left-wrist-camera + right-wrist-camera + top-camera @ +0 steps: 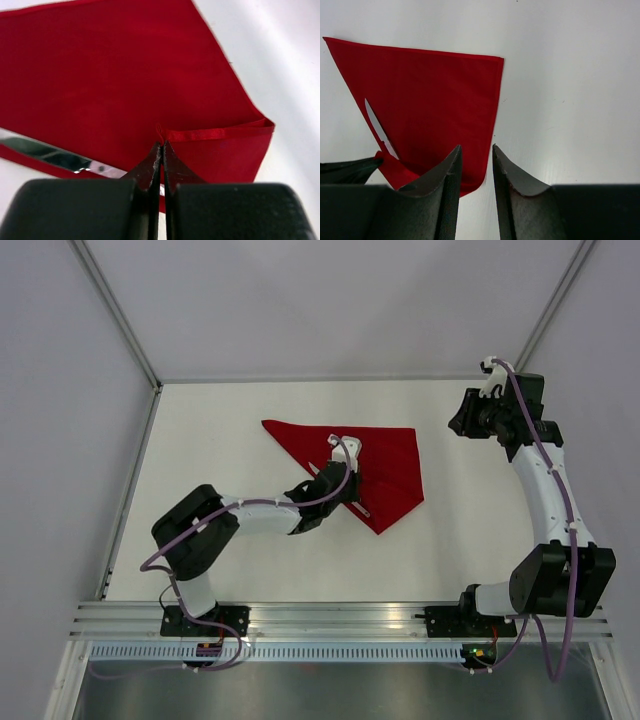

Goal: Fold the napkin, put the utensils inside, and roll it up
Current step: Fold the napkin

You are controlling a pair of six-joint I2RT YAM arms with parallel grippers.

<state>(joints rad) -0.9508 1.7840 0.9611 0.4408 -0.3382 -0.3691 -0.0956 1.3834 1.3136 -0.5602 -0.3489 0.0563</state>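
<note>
The red napkin (392, 462) lies as a folded triangle in the middle of the table. It also shows in the left wrist view (125, 75) and the right wrist view (435, 95). The silver knife (361, 509) lies along its long diagonal edge, and shows in both wrist views (50, 155) (379, 129). My left gripper (347, 490) (161, 143) is over that edge, shut on a hemmed, turned-over flap of the napkin beside the knife. My right gripper (455, 425) (476, 148) is open and empty, held above the bare table just right of the napkin.
The white table (200, 470) has a raised wall along the back and side rails. A metal rail (330, 615) with both arm bases runs along the near edge.
</note>
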